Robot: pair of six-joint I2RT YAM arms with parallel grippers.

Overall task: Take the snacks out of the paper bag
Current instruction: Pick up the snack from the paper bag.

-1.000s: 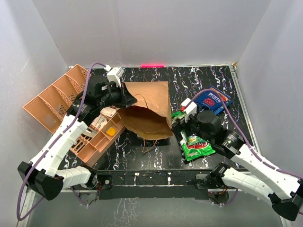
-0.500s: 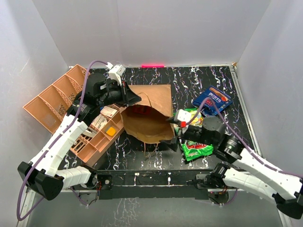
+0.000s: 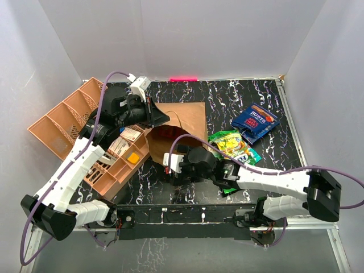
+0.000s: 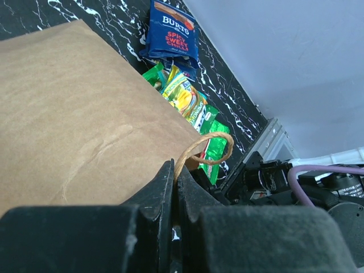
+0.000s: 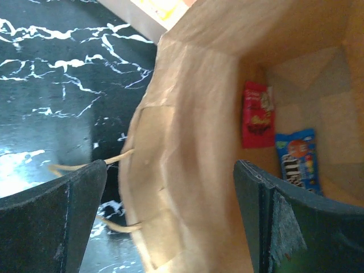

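Brown paper bag [image 3: 185,116] lies on its side, our left gripper [image 4: 173,173] clamped on its upper lip. Our right gripper [image 5: 170,176], spread wide and empty, should enter level toward the red packet [image 5: 256,114].

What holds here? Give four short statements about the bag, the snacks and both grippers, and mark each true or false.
1. The left gripper is shut on the paper bag at its edge. True.
2. The paper bag is empty. False: a red packet and a blue packet lie inside it.
3. The Burts packet lies on the table, outside the bag. True.
4. The right gripper is shut. False: it is open at the bag's mouth, holding nothing.
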